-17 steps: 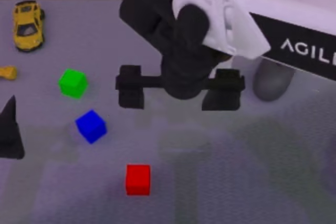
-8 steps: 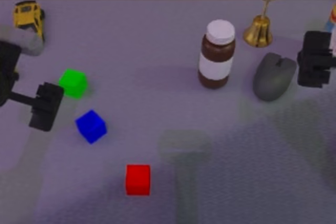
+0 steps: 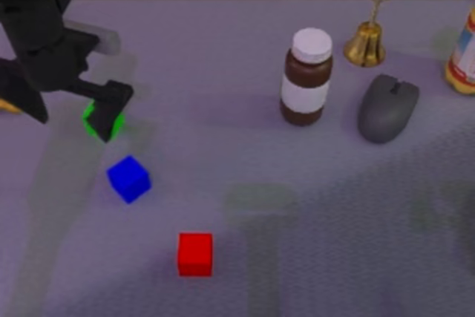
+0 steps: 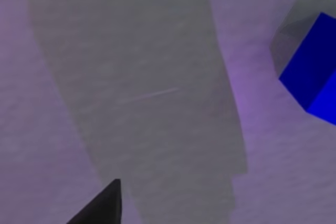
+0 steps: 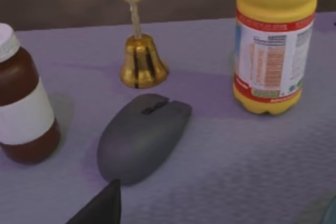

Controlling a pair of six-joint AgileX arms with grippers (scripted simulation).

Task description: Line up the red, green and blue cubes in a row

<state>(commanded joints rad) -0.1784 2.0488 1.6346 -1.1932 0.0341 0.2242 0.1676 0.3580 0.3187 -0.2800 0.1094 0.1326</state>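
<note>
Left gripper (image 3: 68,93) hangs over the left side of the purple table (image 3: 223,42) when seen from above. Its two black fingers are spread wide apart and hold nothing. One finger (image 3: 111,103) sits right over the green cube (image 3: 92,119) and hides part of it, so only some green peeks out. I cannot tell if the finger touches the cube. The blue cube (image 3: 128,178) lies near the green one, a bit closer to the front edge. It is turned at a slant. The red cube (image 3: 195,254) sits alone, farther to the right and nearest the front edge. The three cubes run in a slanting line, each apart from the next. On the right side of the table stand a brown jar (image 3: 306,76) with a white lid, a gold bell (image 3: 365,42), a grey mouse (image 3: 387,108) and a yellow bottle (image 3: 462,53). The right arm does not show from above.

From the left wrist, the blue cube (image 4: 310,72) shows at the side, resting on the table (image 4: 42,103). A wide grey shadow crosses the cloth.

From the right wrist, a dark tip of the right gripper (image 5: 102,205) pokes in. I cannot tell if this gripper is apart or together. It looks at the grey mouse (image 5: 142,135), with the brown jar (image 5: 23,114) on one side of it, the yellow bottle (image 5: 273,40) on the other, and the gold bell (image 5: 143,61) behind.
</note>
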